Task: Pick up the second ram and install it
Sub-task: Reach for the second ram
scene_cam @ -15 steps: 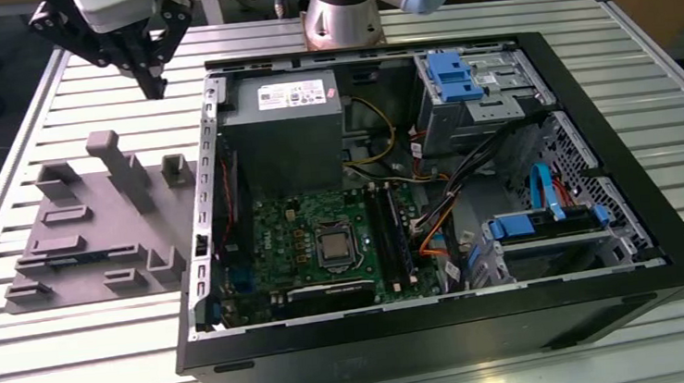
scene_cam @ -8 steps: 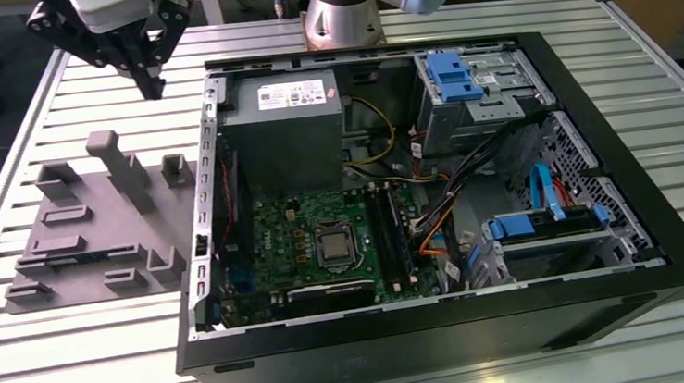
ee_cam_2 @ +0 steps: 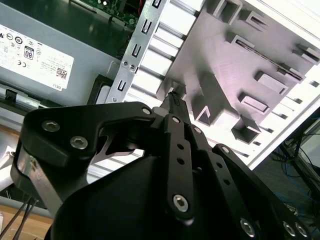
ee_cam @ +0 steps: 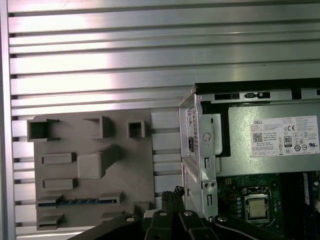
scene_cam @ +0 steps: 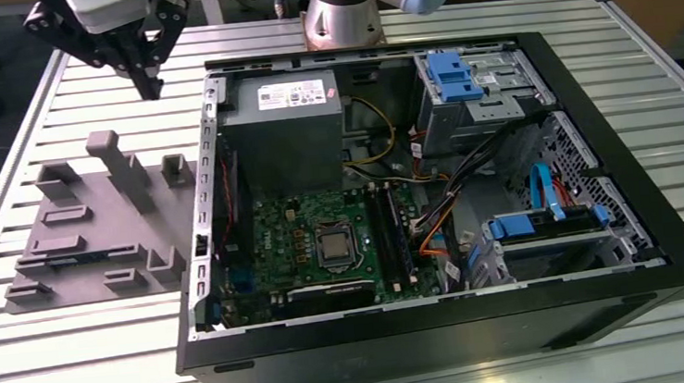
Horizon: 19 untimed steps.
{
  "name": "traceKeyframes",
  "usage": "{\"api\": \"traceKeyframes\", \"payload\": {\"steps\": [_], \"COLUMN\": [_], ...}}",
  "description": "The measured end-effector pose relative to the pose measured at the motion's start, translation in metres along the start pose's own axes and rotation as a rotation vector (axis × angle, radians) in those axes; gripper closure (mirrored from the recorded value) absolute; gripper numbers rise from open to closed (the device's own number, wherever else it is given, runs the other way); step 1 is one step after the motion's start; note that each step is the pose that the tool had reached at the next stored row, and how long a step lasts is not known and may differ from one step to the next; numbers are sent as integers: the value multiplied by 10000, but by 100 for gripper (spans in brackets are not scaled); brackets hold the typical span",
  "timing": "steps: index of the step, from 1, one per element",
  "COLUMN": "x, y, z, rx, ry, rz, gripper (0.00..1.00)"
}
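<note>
My jaws are pinched together with nothing between them, poised high over the table (scene_cam: pixel 63 114), beside the grey holder (scene_cam: pixel 97 222). The second ram (ee_cam: pixel 75 201) is well apart from them. It stands on edge in one of the holder's slots, I judge so its top edge stays graspable. The open computer case (scene_cam: pixel 453 326) lies just beside.

Glossy ribbed metal table (scene_cam: pixel 85 363), matt plastic tray (scene_cam: pixel 84 214)
</note>
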<state>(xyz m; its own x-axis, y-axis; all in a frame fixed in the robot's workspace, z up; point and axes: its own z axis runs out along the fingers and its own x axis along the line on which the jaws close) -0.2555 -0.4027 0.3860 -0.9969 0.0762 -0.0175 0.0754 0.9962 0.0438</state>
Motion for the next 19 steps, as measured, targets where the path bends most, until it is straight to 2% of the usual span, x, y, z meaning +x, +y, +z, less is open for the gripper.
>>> {"api": "traceKeyframes", "payload": {"steps": [19], "x": [63], "y": [-5], "z": [4], "rx": [0], "ry": [0], "rz": [0], "gripper": [89]}}
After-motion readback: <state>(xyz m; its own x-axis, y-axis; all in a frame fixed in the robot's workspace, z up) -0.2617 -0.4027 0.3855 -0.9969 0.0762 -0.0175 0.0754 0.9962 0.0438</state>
